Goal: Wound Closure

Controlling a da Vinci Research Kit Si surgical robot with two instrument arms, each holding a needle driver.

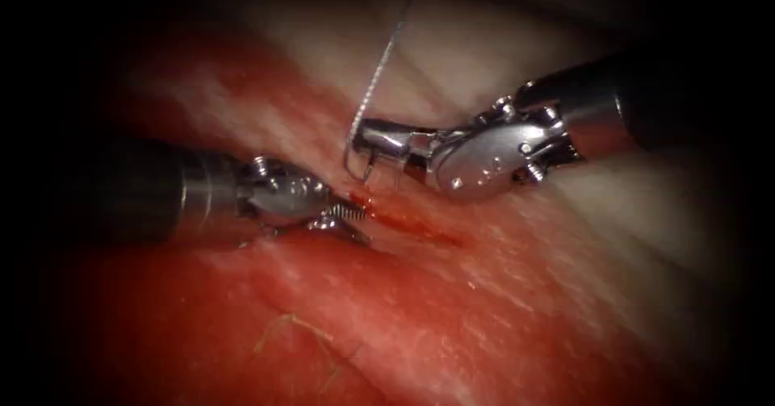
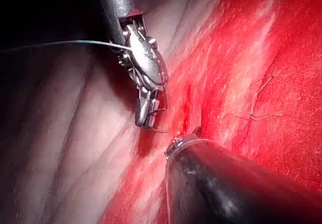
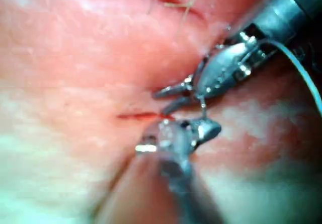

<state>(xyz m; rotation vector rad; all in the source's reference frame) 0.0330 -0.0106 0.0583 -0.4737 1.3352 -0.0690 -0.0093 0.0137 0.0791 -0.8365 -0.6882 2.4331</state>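
Steel needle, thin, stiff and likely slippery, hangs pinched in the right tool just above the cut; best gripped mid-curve. Thread trails upward. Left tool, jaws spread, holds nothing, resting on soft tissue.

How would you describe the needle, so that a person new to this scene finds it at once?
Start at the red cut in the tissue. Just above its left end, the right tool grips the needle. It is a thin steel hook, with thread rising from it.
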